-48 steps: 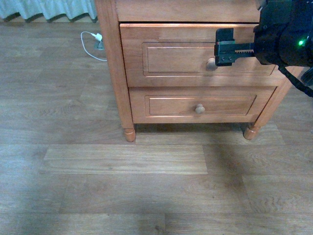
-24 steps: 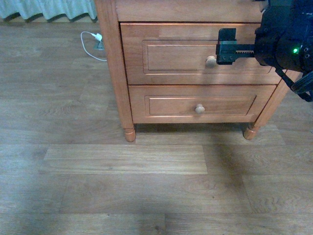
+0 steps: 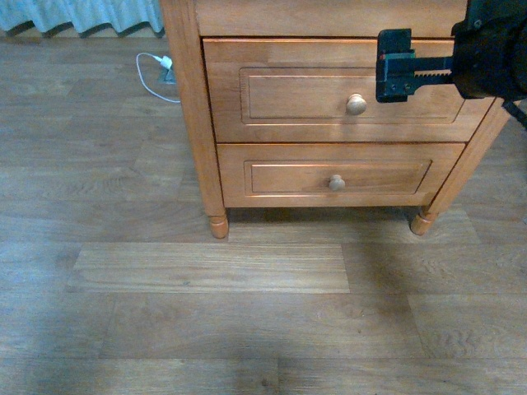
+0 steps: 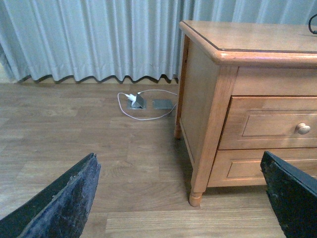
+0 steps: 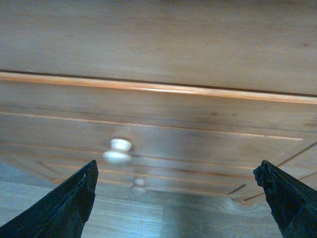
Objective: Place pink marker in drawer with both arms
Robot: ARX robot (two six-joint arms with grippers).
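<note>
The drawer is closed. The right gripper, jaws wide apart, floats beside its knob; it has just pushed the drawer shut and is moving away.

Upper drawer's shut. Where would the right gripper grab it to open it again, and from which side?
Grip the round pale knob, the only part standing proud of the flat panel front of the upper drawer. Come straight at the front and close the fingers around the knob's narrower neck, then pull outward. The right gripper is open, up and to the right of the knob in the front view, and is moving away from the closed drawer.
</note>
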